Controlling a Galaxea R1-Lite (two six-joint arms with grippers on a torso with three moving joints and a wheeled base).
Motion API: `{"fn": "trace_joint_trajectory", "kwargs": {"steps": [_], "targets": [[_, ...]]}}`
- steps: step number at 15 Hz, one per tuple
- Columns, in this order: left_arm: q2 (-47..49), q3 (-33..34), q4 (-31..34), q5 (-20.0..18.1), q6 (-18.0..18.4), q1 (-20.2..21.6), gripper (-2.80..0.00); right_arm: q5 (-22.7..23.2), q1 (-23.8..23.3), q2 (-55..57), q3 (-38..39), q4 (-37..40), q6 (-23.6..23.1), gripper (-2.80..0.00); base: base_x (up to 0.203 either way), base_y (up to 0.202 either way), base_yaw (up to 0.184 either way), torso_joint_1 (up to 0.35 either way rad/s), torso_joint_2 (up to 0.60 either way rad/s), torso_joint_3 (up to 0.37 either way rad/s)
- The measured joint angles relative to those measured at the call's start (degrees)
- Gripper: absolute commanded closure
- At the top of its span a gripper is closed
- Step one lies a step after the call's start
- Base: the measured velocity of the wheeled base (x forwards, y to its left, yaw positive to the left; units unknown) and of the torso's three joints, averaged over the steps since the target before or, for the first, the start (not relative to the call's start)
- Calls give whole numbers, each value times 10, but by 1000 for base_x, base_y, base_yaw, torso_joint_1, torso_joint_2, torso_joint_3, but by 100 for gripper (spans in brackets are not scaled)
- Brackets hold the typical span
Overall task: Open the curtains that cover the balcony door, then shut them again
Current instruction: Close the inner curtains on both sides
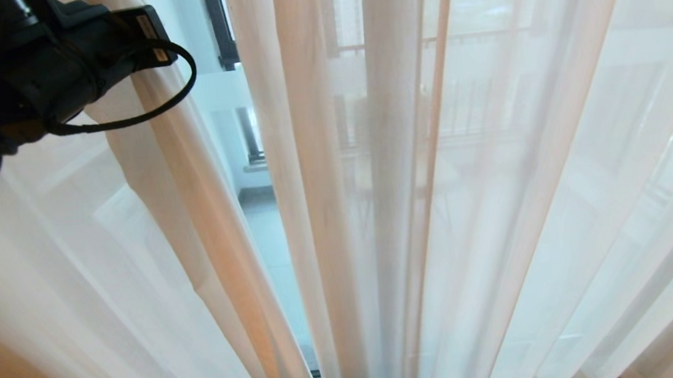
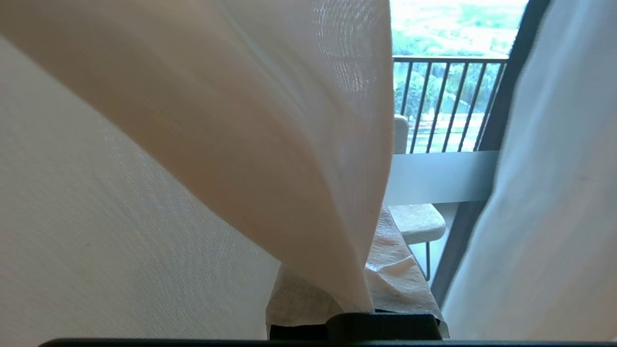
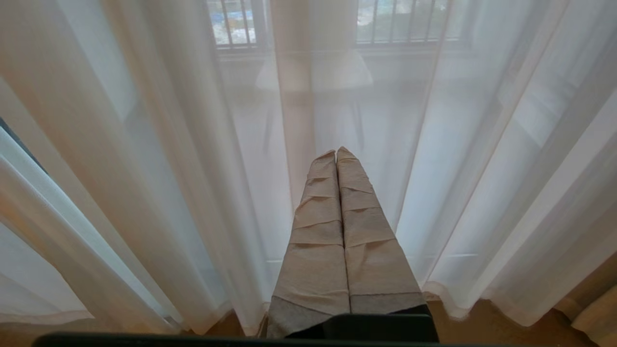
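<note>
the curtains (image 1: 498,198) fill nearly the whole head view as thin, see-through pale folds hanging from top to floor, with one narrow gap left of centre. through that gap shows the balcony door (image 1: 215,21): a dark frame post, clear glass with a frosted white band across it, and pale floor beyond. in the left wrist view a fold of the thin cloth (image 2: 270,159) billows over the camera, and to one side of it the door's dark frame (image 2: 487,144) stands with a black balcony railing (image 2: 448,101) and a pale chair (image 2: 417,221) outside.

the left arm (image 1: 40,63) sits high at the upper left of the head view, a dark wrist with a looped black cable, right at the edge of the left drape beside the gap. the left claw (image 2: 356,294) is clenched on the thin curtain layer: the cloth narrows to a pinched point between its tape-wrapped fingers (image 2: 400,274).

the right claw (image 3: 337,154) is clenched with nothing in it, its two wrapped fingers (image 3: 318,231) pressed flat together, pointing at the sheer folds low down near the floor. the curtain hem (image 3: 448,299) pools lightly on the brown floor (image 3: 506,323) just beyond it. a railing shows dimly through the cloth.
</note>
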Motion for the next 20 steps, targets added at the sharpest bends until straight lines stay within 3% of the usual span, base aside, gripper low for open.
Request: {"fn": "trace_joint_trajectory", "kwargs": {"steps": [20], "targets": [[-13, 9, 0, 0, 1, -5, 0, 0, 0, 0, 0, 0, 0, 0, 0, -180, 4, 3, 3, 2]]}}
